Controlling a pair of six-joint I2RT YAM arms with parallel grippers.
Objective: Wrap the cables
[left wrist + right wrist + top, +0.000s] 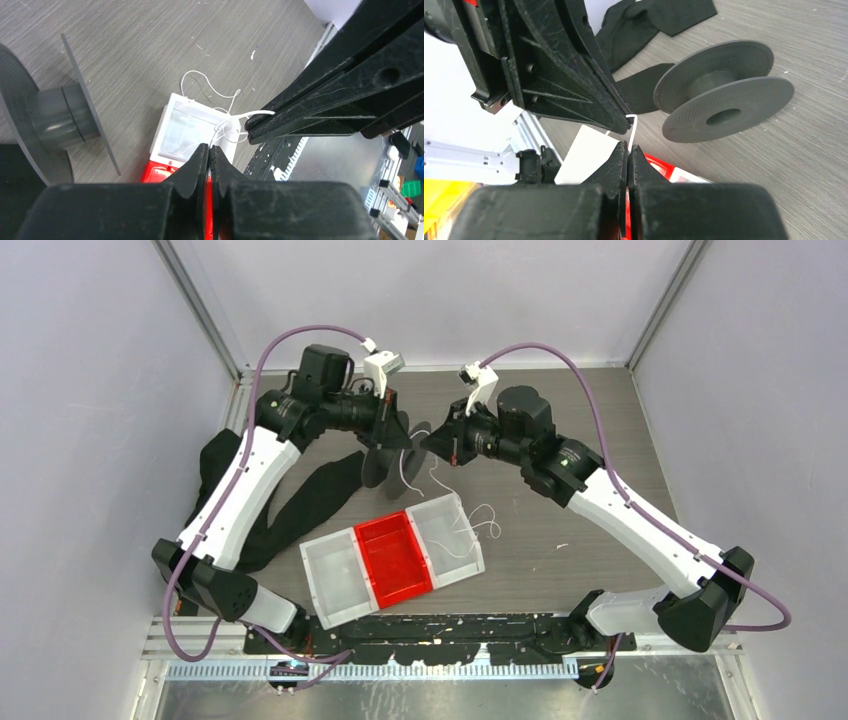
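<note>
Right now I have both arms meeting nose to nose above the far middle of the table (pixel 600 540). The left gripper (pixel 209 150) has its jaws pressed together, and the white cable (pixel 257 113) runs right up to their tips, so it looks pinched there. The right gripper (pixel 628 150) is likewise clamped tight on the same cable, with only a short span strung between the 2 sets of tips. From there the cable drops in loose curls into the clear end compartment of the 3-compartment tray (pixel 318 590), on the right arm's side, beside the red middle compartment (pixel 395 560), and some loops spill past the rim onto the tabletop. The dark grey spool (pixel 749 95) rests on the table just under the left gripper, and the black fabric (pixel 310 505) lies beside it, toward the left arm.
</note>
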